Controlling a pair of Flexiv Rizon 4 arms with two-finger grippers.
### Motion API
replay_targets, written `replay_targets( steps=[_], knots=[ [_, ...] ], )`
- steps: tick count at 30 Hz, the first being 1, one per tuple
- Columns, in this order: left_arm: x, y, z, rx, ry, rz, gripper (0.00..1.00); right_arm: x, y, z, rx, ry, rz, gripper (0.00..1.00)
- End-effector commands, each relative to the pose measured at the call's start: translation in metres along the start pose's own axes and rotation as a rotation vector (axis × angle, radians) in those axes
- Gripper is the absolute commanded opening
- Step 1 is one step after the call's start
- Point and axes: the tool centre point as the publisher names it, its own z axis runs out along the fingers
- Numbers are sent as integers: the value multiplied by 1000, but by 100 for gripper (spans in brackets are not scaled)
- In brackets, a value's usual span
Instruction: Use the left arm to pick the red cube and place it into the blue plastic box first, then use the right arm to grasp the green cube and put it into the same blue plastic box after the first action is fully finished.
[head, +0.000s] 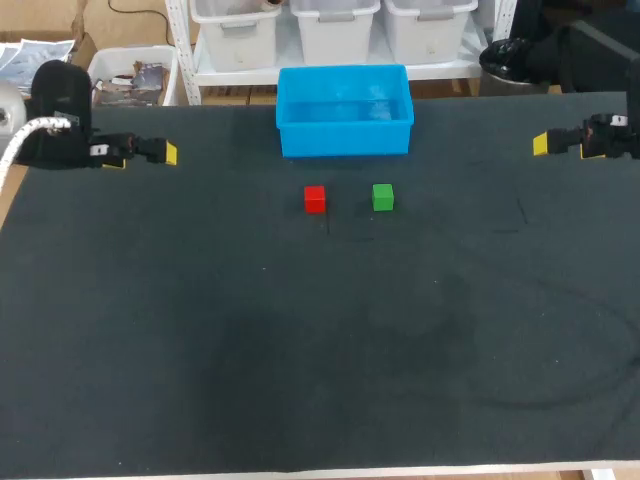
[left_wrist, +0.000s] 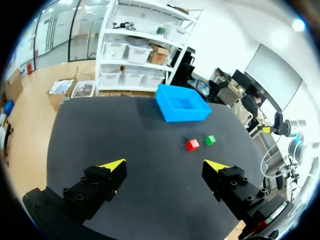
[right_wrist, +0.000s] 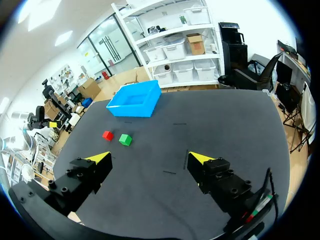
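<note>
— While left tool (left_wrist: 166, 165) and right tool (right_wrist: 150, 157) are being held wide open, empty: stock?
— One red cube (head: 315, 199), being kept on counter (head: 300, 350) near green cube (head: 382, 197), before blue box (head: 345, 140). Risk judged: low, green cube being far from the widely spread tool.

the blue box (head: 345, 128) looks like glossy smooth plastic, while the table (head: 300, 350) wears a matt dark cloth-like cover.
</note>
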Motion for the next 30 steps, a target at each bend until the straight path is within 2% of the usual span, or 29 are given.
replay_targets(
  steps=[1, 2, 4, 5, 12, 20, 30],
  knots=[
    [-13, -13, 10, -83, 51, -10, 100, 0, 0, 0, 1, 0, 0, 100],
    [-13, -16, 12, -118, 75, -3, 100, 0, 0, 0, 1, 0, 0, 100],
    [-15, -24, 14, -92, 89, -21, 100, 0, 0, 0, 1, 0, 0, 100],
    [-16, -26, 17, -129, 102, -9, 100, 0, 0, 0, 1, 0, 0, 100],
    [-17, -46, 29, -144, 118, -10, 100, 0, 0, 0, 1, 0, 0, 100],
    [-15, -55, 39, -173, 149, -39, 100, 0, 0, 0, 1, 0, 0, 100],
    [-21, -76, 64, -251, 201, -50, 100, 0, 0, 0, 1, 0, 0, 100]
  ],
)
